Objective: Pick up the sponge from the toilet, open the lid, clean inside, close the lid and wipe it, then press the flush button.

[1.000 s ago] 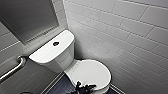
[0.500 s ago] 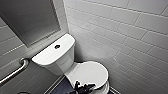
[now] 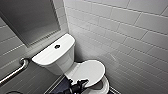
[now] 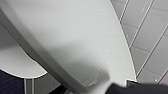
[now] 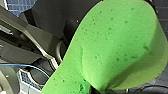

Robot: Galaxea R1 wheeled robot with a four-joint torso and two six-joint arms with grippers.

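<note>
Sponge (image 5: 112, 45): bright green and pitted, seen close up in the right wrist view, creased and pinched where it meets the dark tip of the right gripper (image 5: 98, 90), which is clenched on it. It is carried clear of the toilet and touches no surface. Behind it are dark robot parts, a thin blue cable (image 5: 32, 67) and a patch of blue gridded floor (image 5: 17, 5). Lid (image 3: 92, 71): white, oval and glossy. In the head view it stands tilted above the bowl rim (image 3: 106, 86), hinged end toward the tank and free end lifted. In the left wrist view its broad face and thick edge run diagonally, with a gap between that edge and the white seat (image 4: 15, 60) below. Left gripper (image 3: 78, 84): dark, at the front edge of the lid on the side away from the tiled wall. Whether it is clamped on the edge or released cannot be told. Toilet (image 3: 62, 62): white ceramic, set in the corner, with its boxy tank against the rear wall. Flush button (image 3: 57, 46): small, round and dark, in the middle of the flat tank top, with nothing touching it. Surroundings: a side wall of large pale tiles (image 3: 125, 37) just beside the bowl, a grey framed panel (image 3: 30, 20) above the tank, a metal grab bar (image 3: 15, 71) on the rear wall beside the tank, and dark flooring (image 3: 60, 88) at the foot of the toilet.
</note>
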